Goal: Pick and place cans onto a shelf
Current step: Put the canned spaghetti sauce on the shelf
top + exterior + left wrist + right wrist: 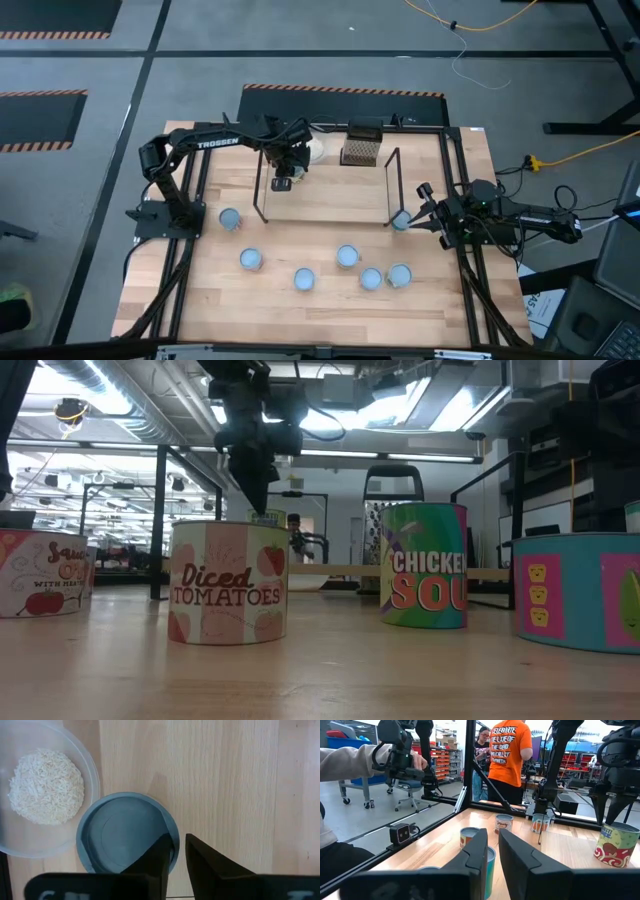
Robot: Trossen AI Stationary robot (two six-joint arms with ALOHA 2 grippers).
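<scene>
One can (pixel 125 832), with a blue-grey round top, stands on the light-wood shelf (pixel 335 195) near its far left corner. My left gripper (pixel 180 837) points down over this can (pixel 283 184), open. One finger is above the can's top and the other is outside its rim. Several more cans (pixel 304 279) stand upright on the table in front of the shelf, and the low view shows them close up (pixel 228 582). My right gripper (pixel 493 837) waits level at the table's right, open by a narrow gap, close to a can (pixel 400 220). My left gripper comes from above with its two fingers (pixel 162 852) astride the can's rim (pixel 176 851) on the side away from the bowl. Whether either finger still touches the rim I cannot tell. The can stands upright on the shelf board.
A clear bowl of white grains (pixel 45 787) stands right beside the can. A dark mesh box (pixel 362 148) is at the shelf's far side. Black wire frames (pixel 262 185) rise at the shelf's two ends. People (pixel 507 755) stand beyond the table.
</scene>
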